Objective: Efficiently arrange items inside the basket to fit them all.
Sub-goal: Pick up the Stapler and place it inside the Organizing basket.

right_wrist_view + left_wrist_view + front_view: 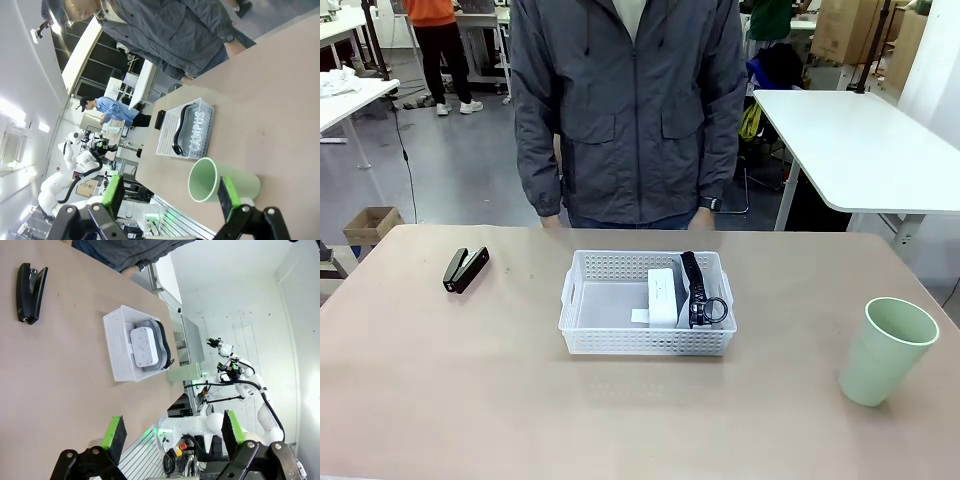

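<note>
The white basket (pixel 650 340) sits mid-tabletop (pixel 470 400) just before the person (pixel 630 110) standing at the far side, and in its right half lie the white boxy device (pixel 663 296) and, to the right of it against the right wall, the grey zip pouch (pixel 694 285) on edge with its black trim up. The small black stapler (pixel 466 269) lies on the tabletop well to the basket's left, and the pale green cup (pixel 885 352) stands upright near the right front corner. The left end effector (pixel 173 430) and the right end effector (pixel 171 194) both hang above the tabletop with their green pads spread wide, gripping nothing.
</note>
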Controlling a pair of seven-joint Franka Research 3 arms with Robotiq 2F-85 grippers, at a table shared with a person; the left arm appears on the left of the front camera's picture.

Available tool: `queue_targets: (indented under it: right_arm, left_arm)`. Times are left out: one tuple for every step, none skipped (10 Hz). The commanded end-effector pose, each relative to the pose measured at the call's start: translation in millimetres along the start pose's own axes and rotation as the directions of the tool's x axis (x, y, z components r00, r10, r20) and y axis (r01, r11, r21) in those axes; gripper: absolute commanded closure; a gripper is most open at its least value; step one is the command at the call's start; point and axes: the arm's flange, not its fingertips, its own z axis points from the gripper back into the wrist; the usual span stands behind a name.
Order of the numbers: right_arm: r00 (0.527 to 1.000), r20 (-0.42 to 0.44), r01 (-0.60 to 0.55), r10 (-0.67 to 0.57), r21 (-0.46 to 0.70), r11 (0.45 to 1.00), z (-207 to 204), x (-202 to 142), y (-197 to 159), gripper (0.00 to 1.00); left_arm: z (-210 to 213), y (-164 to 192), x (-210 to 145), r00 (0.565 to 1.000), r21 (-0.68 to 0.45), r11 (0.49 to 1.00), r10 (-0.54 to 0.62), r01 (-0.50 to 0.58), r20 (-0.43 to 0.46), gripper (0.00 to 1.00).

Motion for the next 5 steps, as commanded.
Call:
queue_targets:
  right_arm:
    - [0.999,0.017,-0.028,0.028,0.021,0.999,1,2,1,0.0]
    - [0.999,0.017,-0.028,0.028,0.021,0.999,1,2,1,0.0]
    - [0.999,0.017,-0.028,0.028,0.021,0.999,1,2,1,0.0]
    - [0.999,0.017,-0.028,0.028,0.021,0.999,1,2,1,0.0]
    - [0.999,0.017,-0.028,0.028,0.021,0.999,1,2,1,0.0]
  left_arm:
    - [-5,-1,-9,1.0,-0.022,1.0,-0.016,0.017,0.013,0.0]
    - [-5,-1,-9,1.0,-0.022,1.0,-0.016,0.017,0.013,0.0]
    - [0,0,0,1.0,0.0,1.0,0.0,0.0,0.0,0.0]
    - [-18,-19,15,0.991,0.148,0.986,0.086,-0.069,-0.106,0.0]
    - [-36,-36,34,0.969,0.326,0.939,0.174,-0.11,-0.173,0.0]
